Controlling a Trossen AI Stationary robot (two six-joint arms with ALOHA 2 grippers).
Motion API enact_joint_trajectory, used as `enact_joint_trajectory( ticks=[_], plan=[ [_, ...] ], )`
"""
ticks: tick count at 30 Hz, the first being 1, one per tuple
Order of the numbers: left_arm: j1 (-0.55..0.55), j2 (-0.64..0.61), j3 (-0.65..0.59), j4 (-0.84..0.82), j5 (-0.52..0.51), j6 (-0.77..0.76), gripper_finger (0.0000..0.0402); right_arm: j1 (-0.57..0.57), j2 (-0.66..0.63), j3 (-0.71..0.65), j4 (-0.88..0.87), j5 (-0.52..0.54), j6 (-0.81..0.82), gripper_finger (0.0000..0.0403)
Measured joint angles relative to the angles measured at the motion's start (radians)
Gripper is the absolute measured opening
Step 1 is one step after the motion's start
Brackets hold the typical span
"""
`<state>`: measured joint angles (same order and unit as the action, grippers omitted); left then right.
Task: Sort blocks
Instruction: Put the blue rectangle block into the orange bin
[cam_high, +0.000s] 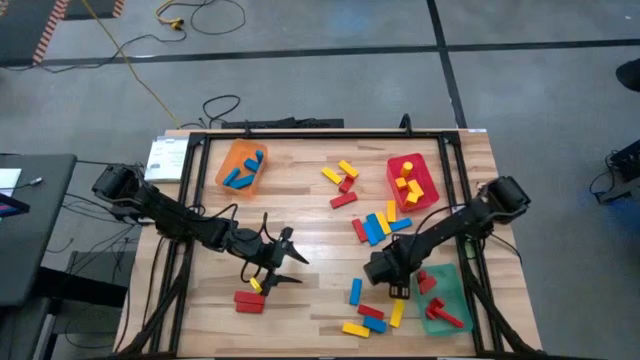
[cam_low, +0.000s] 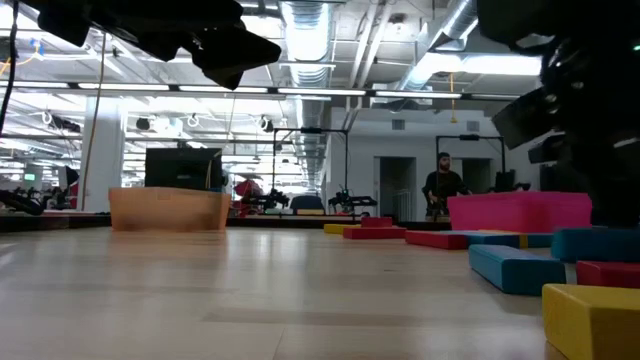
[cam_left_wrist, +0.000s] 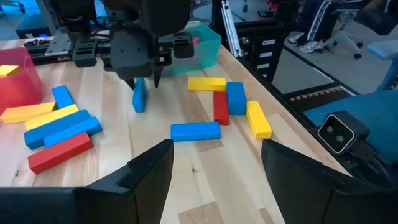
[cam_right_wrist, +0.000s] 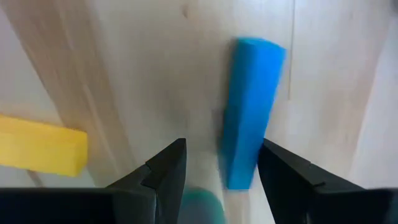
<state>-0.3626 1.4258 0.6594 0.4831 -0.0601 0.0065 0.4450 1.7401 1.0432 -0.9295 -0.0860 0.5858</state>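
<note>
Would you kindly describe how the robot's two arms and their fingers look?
Both arms are dark, nearly black, built of jointed segments with thin black cables trailing along them. The left gripper and right gripper each end in two matte black, wedge-shaped fingers with angular faces. No markings show.
</note>
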Motion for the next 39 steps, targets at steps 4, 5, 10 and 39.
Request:
enact_joint_trajectory(
  ticks=[4,5,10,39],
  plan=[
    [0.0,0.0,0.0,-0.002,0.0,0.003,0.024,-0.002,0.0,0.038,-0.014,0.0,-0.007,0.0211],
    [0.0,0.0,0.0,-0.002,0.0,0.009,0.024,-0.002,0.0,0.05,-0.02,0.001,-0.009,0.0211],
    [0.0,0.0,0.0,-0.005,0.0,0.024,0.024,-0.002,0.0,0.075,-0.04,0.013,-0.014,0.0211],
    [-0.011,0.028,0.0,-0.019,0.002,0.034,0.024,0.014,0.069,0.03,-0.002,-0.046,0.118,0.0211]
  ],
)
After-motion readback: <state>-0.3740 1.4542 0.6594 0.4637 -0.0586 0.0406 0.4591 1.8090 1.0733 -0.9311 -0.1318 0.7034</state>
